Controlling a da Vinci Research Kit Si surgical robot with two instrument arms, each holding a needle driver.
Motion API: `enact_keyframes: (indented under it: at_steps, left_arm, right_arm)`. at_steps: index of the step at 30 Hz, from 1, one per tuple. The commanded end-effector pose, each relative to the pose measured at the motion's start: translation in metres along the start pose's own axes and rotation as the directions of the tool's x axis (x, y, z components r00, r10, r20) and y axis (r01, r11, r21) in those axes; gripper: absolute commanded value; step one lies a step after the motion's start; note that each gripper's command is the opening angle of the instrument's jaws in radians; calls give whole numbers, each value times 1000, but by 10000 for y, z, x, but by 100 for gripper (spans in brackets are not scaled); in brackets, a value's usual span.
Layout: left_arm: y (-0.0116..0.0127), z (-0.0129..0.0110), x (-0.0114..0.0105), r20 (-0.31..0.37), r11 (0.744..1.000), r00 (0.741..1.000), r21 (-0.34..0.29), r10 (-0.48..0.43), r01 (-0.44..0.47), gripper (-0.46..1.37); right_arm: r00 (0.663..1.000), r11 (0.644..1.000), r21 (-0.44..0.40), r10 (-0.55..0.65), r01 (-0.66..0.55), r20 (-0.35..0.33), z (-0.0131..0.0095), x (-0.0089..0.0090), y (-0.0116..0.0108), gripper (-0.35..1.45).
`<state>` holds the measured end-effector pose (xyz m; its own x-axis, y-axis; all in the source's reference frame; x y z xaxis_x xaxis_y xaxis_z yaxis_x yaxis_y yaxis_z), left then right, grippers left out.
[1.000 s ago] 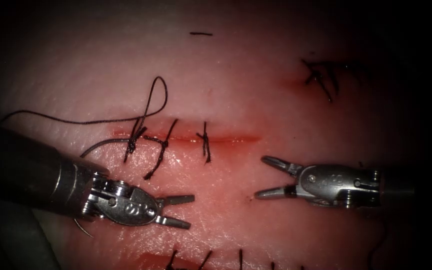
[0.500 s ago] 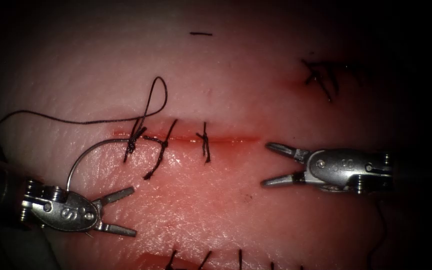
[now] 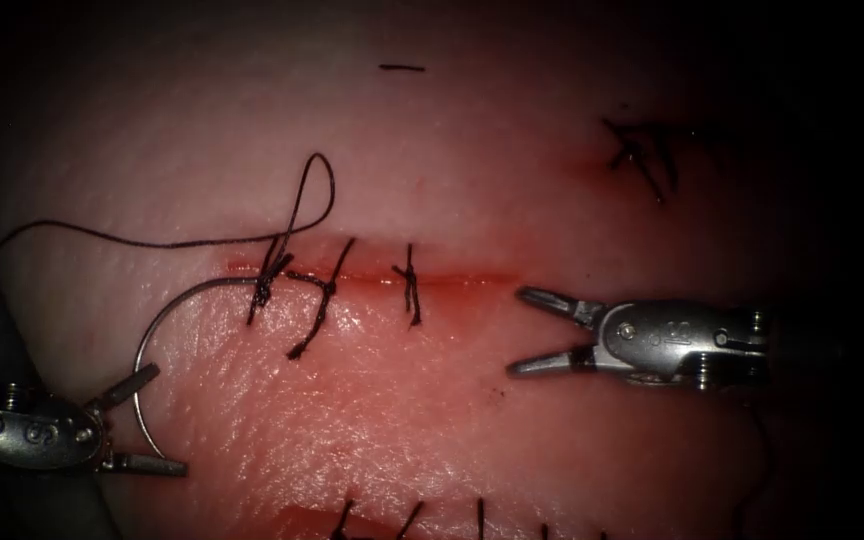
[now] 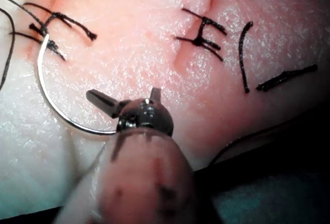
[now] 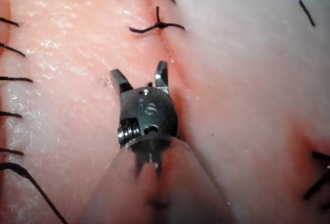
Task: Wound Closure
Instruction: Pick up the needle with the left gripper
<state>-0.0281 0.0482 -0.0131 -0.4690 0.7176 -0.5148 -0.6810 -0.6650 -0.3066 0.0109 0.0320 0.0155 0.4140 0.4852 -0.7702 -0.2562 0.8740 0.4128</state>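
The tissue (image 3: pixel 452 180) has a horizontal cut (image 3: pixel 452 277) crossed by three knotted stitches (image 3: pixel 410 285). A curved needle (image 3: pixel 157 313) lies on the tissue below the cut's left end. One end is at the leftmost stitch, and I cannot tell whether that end enters the tissue. Its lower curve runs between the open jaws of my left tool (image 3: pixel 170 418), which grip nothing. In the left wrist view the needle (image 4: pixel 41 79) ends beside the base of that tool's jaws (image 4: pixel 122 92). Dark thread (image 3: pixel 152 243) loops above the cut. My right tool (image 3: pixel 518 332) is open and empty off the cut's right end (image 5: pixel 138 69).
An older stitched wound (image 3: pixel 642 150) sits at the upper right. A row of stitches (image 3: pixel 412 520) runs along the lower edge, and a cut piece of thread (image 3: pixel 402 68) lies at the top. Red fluid wets the tissue around the cut.
My left tool has drawn back to the lower left with its jaws open, uncovering the needle's whole curve. The right tool has risen slightly and stayed open.
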Motion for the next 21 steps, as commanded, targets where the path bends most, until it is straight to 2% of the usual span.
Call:
enact_keyframes:
  at_steps: [1,6,9,15,21]
  left_arm:
    - [-1,-2,-2,2,999,1000,27,-28,28,97]
    - [-12,-8,-8,6,990,995,102,-98,97,97]
    - [-16,-8,-10,5,982,990,124,-141,139,88]
    - [-18,0,-17,-5,969,977,130,-212,211,81]
    - [-21,12,-32,-22,962,971,132,-237,238,75]
  right_arm:
    - [1000,1000,1,-2,2,0,2,-1,-2,104]
    - [1000,1000,-2,-2,2,2,6,-4,-9,106]
    - [1000,1000,-3,3,-3,2,7,-5,-11,105]
    - [1000,1000,-8,-1,1,2,9,-9,-14,104]
    - [1000,1000,-9,-3,3,1,10,-10,-16,104]
